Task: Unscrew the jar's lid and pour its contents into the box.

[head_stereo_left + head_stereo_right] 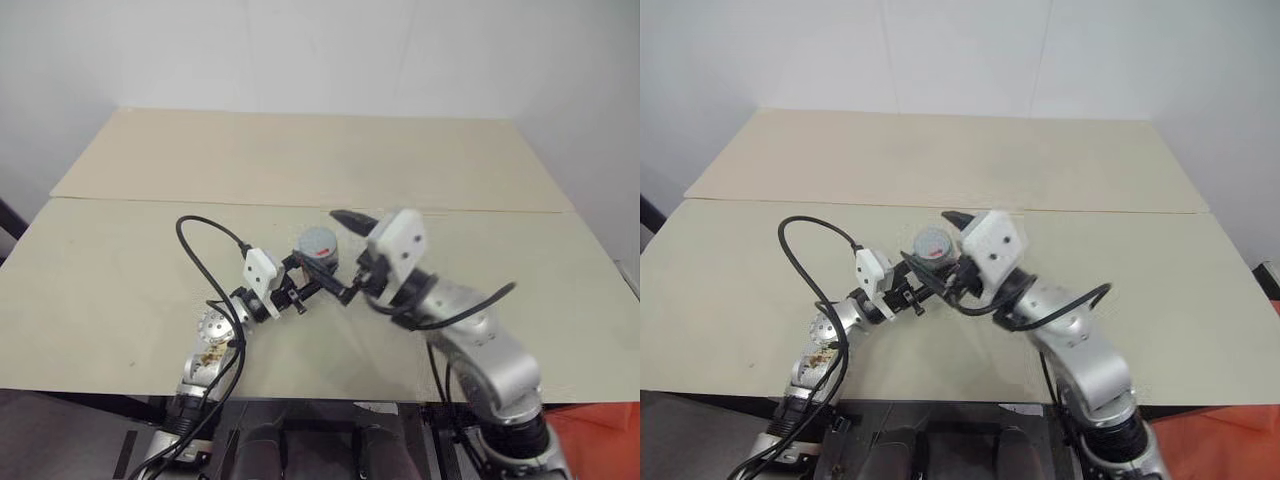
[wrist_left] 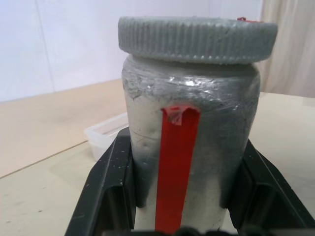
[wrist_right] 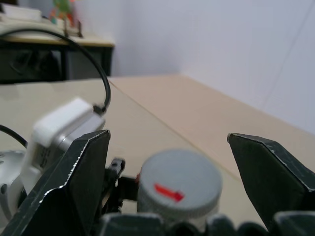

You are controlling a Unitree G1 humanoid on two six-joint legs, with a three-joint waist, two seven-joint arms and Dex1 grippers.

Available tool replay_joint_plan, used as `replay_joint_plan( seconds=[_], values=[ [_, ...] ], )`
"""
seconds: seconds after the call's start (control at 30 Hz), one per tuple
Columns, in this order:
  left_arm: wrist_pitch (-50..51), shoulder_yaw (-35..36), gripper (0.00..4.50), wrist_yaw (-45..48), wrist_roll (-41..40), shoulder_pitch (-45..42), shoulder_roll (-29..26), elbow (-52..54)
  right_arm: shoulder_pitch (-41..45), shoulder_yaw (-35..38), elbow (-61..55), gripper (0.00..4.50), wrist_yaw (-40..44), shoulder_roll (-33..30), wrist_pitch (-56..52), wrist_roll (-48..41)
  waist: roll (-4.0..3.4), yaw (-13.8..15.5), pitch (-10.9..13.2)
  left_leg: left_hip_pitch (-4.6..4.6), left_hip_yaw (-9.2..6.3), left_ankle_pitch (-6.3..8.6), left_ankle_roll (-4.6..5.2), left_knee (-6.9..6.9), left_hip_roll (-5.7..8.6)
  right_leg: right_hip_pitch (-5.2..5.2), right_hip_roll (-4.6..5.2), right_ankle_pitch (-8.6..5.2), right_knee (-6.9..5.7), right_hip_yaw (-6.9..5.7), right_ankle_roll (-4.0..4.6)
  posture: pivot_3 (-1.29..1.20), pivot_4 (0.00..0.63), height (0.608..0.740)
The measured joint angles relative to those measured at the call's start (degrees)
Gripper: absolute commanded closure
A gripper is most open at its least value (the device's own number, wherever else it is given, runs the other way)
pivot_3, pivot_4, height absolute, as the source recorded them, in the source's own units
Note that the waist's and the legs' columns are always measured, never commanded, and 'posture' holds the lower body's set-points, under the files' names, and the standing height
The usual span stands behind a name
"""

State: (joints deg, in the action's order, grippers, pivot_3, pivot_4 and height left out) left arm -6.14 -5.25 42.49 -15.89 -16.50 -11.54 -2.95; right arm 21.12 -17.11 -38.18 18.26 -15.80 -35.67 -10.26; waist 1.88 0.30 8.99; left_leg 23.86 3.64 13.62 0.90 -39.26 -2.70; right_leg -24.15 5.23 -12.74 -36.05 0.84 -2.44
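My left gripper (image 2: 189,167) is shut on the jar (image 2: 189,123), its black fingers (image 2: 110,191) clamping the silvery body on both sides, with a red tape strip running down the body. The grey ribbed lid (image 2: 197,37) sits on top of the jar. From above, the lid (image 1: 318,243) carries a red mark and hangs over the middle of the table. My right gripper (image 3: 168,135) is open, its two fingers spread wide on either side of the lid (image 3: 179,187) without touching it. The clear plastic box (image 2: 106,135) lies on the table just behind the jar.
The table (image 1: 120,290) is two beige boards with a seam across the middle. A black cable (image 1: 200,245) loops up from my left arm. The table's front edge runs close below both arms. A white wall stands behind the far board.
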Motion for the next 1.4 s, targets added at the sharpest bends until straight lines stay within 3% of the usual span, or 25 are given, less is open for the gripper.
replay_joint_plan(
  seconds=[0.17, 0.8, 0.9, 1.0, 1.4],
  values=[
    [-0.21, 0.1, 2.57, -0.45, 0.07, -0.14, 0.18, -0.27, 0.01, -2.63, 0.57, 0.04, -5.04, 3.12, -1.1, 5.27, 0.0, -0.02, 0.0, 0.0, -0.02, 0.0, 0.0, 0.0, -0.04, -0.01, -0.05, 0.0, -0.01, -0.01, 0.0, 0.0, 0.15, 0.74],
    [-0.29, -0.25, 2.57, -0.8, 0.12, -0.2, 0.17, -0.26, -1.2, -4.56, 3.91, 0.04, -6.0, 5.52, -0.96, 9.51, 0.0, -0.66, 0.0, 0.0, -0.05, 0.0, 0.0, 0.0, -0.04, -0.01, -0.06, -0.01, -0.01, -0.01, -0.01, 0.0, 0.15, 0.74],
    [-0.33, -0.37, 2.57, -0.68, 0.12, -0.2, 0.16, -0.26, -1.22, -4.55, 4.06, 0.61, -6.07, 6.01, -0.91, 10.06, 0.0, -0.78, 0.0, 0.0, -0.05, 0.0, 0.0, 0.0, -0.04, -0.01, -0.06, -0.01, -0.01, -0.02, -0.01, 0.0, 0.15, 0.74],
    [-0.64, -0.41, 2.57, -0.65, 0.05, -0.34, 0.19, -0.26, -1.35, -4.7, 4.16, 1.55, -5.98, 6.13, -0.61, 10.04, 0.0, -0.88, 0.0, 0.0, -0.05, 0.0, 0.0, 0.0, -0.05, -0.01, -0.06, -0.01, -0.01, -0.02, -0.01, 0.0, 0.15, 0.74],
    [-1.32, -0.48, 2.57, -0.11, -0.21, -0.51, -0.11, -0.24, -1.55, -3.82, 4.71, 1.56, -3.5, 4.82, 2.04, 8.99, 0.0, -0.98, 0.0, 0.0, -0.06, 0.0, 0.0, 0.01, -0.05, 0.0, -0.06, -0.01, 0.0, -0.02, -0.01, 0.0, 0.15, 0.74]
  ],
)
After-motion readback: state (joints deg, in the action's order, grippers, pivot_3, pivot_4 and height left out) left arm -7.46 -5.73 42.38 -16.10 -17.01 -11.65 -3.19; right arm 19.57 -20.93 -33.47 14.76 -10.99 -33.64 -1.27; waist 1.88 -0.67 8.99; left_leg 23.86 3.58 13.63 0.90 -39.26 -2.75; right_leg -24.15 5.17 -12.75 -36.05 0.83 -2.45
